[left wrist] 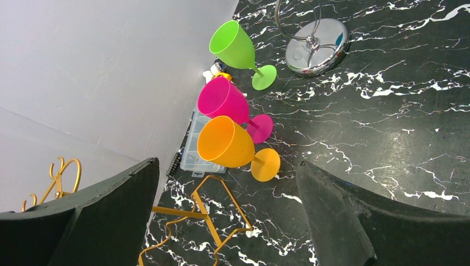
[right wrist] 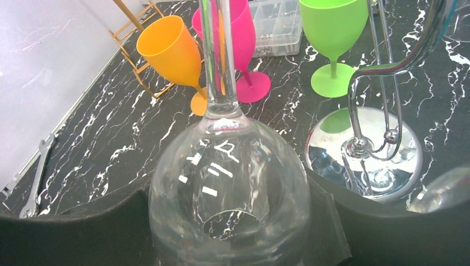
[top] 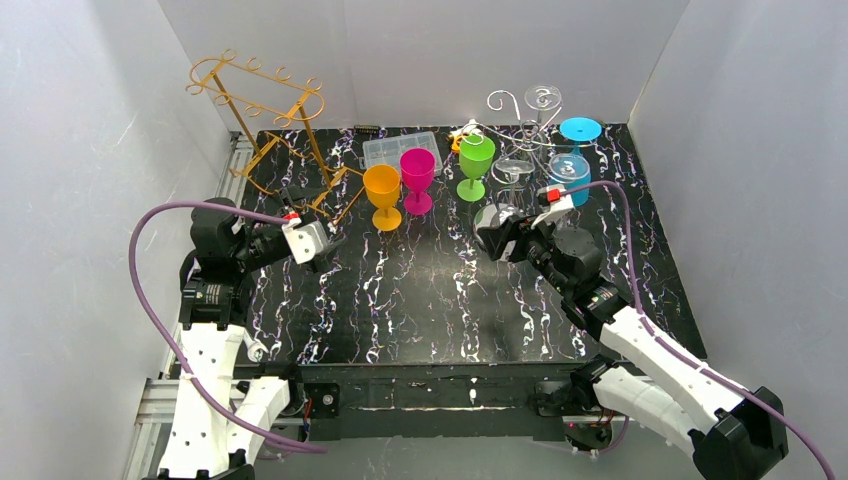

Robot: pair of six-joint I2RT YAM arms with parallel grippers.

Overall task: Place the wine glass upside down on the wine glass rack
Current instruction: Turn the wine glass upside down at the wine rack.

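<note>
A clear wine glass (right wrist: 230, 183) sits bowl-down between the pads of my right gripper (right wrist: 230, 227), which is shut on the bowl. Its stem (right wrist: 216, 55) points up and away. In the top view the glass's foot (top: 513, 168) shows just beyond the right gripper (top: 503, 222), beside the silver wire rack (top: 528, 128). The rack's round mirror base (right wrist: 363, 160) lies just right of the held bowl. A blue glass (top: 571, 172) and another clear glass (top: 543, 97) hang on that rack. My left gripper (top: 328, 243) is open and holds nothing.
Orange (top: 383, 192), pink (top: 417, 175) and green (top: 476, 160) plastic glasses stand upright in a row mid-table. A clear plastic box (top: 400, 150) sits behind them. A gold wire rack (top: 265, 110) stands at the back left, its foot (left wrist: 213, 216) beyond the left fingers.
</note>
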